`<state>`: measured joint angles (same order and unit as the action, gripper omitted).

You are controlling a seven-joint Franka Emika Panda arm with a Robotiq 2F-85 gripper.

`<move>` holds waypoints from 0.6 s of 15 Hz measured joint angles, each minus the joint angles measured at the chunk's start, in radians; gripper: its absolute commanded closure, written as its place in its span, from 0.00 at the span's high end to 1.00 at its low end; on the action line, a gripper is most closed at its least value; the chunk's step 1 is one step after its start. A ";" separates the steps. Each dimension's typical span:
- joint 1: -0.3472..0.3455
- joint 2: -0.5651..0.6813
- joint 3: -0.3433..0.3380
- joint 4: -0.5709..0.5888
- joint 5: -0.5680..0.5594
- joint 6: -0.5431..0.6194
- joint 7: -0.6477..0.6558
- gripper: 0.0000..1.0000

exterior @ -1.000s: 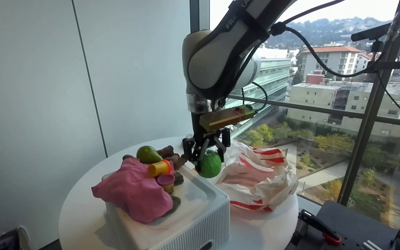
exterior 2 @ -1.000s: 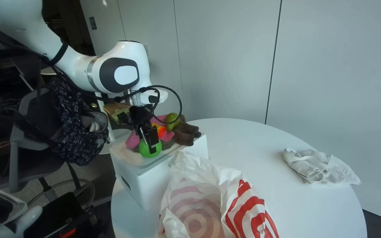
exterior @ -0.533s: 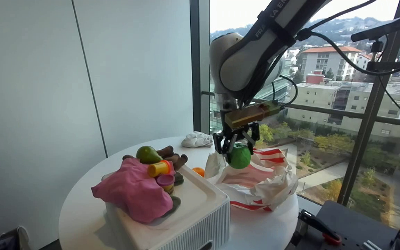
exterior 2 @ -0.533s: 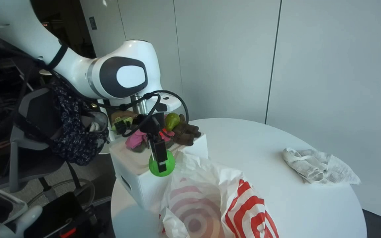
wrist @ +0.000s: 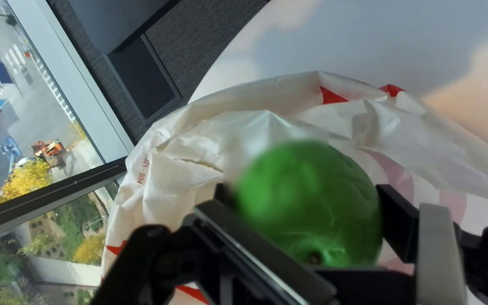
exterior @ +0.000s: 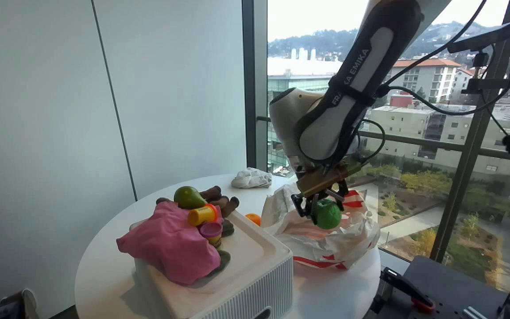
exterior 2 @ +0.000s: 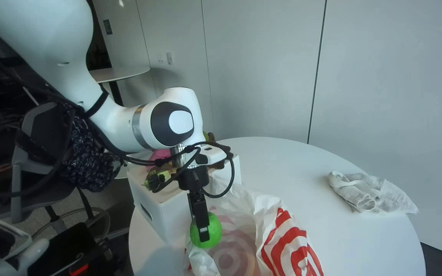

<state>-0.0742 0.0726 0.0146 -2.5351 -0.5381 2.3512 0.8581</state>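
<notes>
My gripper [exterior: 326, 208] is shut on a green round fruit-like thing [exterior: 329, 216], with a finger on each side of it. In the wrist view the green fruit [wrist: 311, 190] sits between the fingers, its dimpled, brown-centred end towards the camera. The gripper [exterior 2: 202, 226] and the green fruit [exterior 2: 215, 230] also show in an exterior view, by the near left rim of the bag. The white plastic bag with red rings [exterior: 357, 239] lies open on the table; it also shows in another view [exterior 2: 290, 245]. The fruit is over the bag's opening; its exact height is unclear.
A white ribbed box [exterior: 255, 266] bears a pink cloth [exterior: 171, 243], a green pear [exterior: 188, 197], a yellow tub [exterior: 202, 215], a purple-lidded tub [exterior: 211, 231] and a brown thing. An orange thing [exterior: 253, 218] lies behind it. A whitish cloth [exterior 2: 370, 193] lies on the round table [exterior 2: 282, 165].
My gripper has carried the green fruit away from beside the box to over the plastic bag, then lowered and tilted. The orange thing and whitish cloth are now uncovered. The box's items have not moved.
</notes>
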 measured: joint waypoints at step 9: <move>0.057 0.216 -0.094 0.123 -0.184 0.035 0.273 1.00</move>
<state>-0.0170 0.2886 -0.0795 -2.4117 -0.7218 2.3866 1.1310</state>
